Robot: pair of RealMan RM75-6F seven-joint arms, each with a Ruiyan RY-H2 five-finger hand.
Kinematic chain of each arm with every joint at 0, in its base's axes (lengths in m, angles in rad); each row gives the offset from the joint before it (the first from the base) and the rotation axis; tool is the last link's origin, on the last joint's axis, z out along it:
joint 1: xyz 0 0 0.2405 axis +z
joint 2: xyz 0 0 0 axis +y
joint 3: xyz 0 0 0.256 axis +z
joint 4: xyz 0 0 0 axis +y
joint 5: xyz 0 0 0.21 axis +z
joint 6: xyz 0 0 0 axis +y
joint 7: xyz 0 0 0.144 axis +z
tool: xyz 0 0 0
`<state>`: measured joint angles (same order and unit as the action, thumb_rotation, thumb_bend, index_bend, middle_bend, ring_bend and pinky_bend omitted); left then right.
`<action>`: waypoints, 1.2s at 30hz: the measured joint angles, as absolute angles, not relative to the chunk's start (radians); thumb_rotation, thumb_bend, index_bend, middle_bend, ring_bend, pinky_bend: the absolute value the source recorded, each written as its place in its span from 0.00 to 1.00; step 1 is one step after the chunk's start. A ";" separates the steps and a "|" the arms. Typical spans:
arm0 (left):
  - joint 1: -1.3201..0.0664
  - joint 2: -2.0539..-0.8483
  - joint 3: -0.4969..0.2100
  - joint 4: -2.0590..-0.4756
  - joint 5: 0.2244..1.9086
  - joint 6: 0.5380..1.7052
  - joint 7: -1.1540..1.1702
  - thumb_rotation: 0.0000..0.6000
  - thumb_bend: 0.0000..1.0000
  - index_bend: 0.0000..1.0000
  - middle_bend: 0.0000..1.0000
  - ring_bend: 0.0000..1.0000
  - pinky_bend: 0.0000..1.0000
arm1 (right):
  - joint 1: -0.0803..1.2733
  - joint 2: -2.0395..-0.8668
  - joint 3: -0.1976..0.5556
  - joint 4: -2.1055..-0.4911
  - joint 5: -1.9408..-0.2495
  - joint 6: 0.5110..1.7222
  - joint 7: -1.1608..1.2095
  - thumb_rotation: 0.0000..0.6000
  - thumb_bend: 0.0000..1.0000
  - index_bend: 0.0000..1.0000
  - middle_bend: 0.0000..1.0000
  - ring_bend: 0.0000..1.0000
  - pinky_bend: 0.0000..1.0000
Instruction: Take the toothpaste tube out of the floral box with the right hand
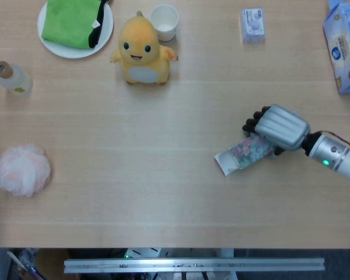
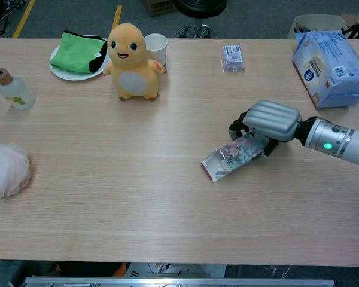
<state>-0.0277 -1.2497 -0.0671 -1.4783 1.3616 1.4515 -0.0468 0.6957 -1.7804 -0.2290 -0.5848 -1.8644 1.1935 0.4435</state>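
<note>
The floral box lies slanted on the table's right half, its open end pointing lower left. My right hand covers the box's upper right end, and its dark fingers curl down around that end and grip it. The toothpaste tube does not show; only a pale rim is seen at the box's open mouth. My left hand appears in neither view.
A yellow plush toy, a paper cup and a plate holding a green cloth stand at the back left. A small bottle and a pink bath pouf sit far left. A purple packet and a blue tissue pack lie back right.
</note>
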 measured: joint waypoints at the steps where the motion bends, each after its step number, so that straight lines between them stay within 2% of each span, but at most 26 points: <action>1: -0.028 -1.249 -0.068 -1.478 1.361 1.451 -0.047 1.00 0.17 0.37 0.26 0.18 0.28 | 0.694 -1.779 -0.226 -0.588 -1.859 1.194 0.446 1.00 0.00 0.61 0.63 0.49 0.61; 11: -0.031 -1.243 -0.072 -1.491 1.371 1.459 -0.039 1.00 0.17 0.37 0.26 0.18 0.28 | 0.677 -1.687 -0.158 -0.728 -1.789 1.246 0.429 1.00 0.00 0.61 0.63 0.49 0.61; 22: -0.050 -1.246 -0.075 -1.504 1.392 1.454 -0.018 1.00 0.17 0.37 0.26 0.18 0.28 | 0.643 -1.429 -0.099 -1.105 -1.728 1.300 0.239 1.00 0.00 0.63 0.65 0.50 0.63; 29: -0.058 -1.244 -0.077 -1.512 1.394 1.448 -0.009 1.00 0.17 0.37 0.26 0.18 0.28 | 0.641 -1.239 -0.078 -1.379 -1.670 1.225 0.058 1.00 0.00 0.64 0.65 0.51 0.63; 36: -0.059 -1.245 -0.075 -1.514 1.395 1.450 -0.009 1.00 0.17 0.37 0.26 0.18 0.28 | 0.663 -1.062 -0.050 -1.635 -1.537 1.049 -0.166 1.00 0.01 0.69 0.69 0.55 0.65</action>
<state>-0.0588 -1.2450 -0.0751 -1.5137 1.3954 1.4502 -0.0095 0.6629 -1.0625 -0.0505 -1.6354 -1.5369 1.0493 -0.1664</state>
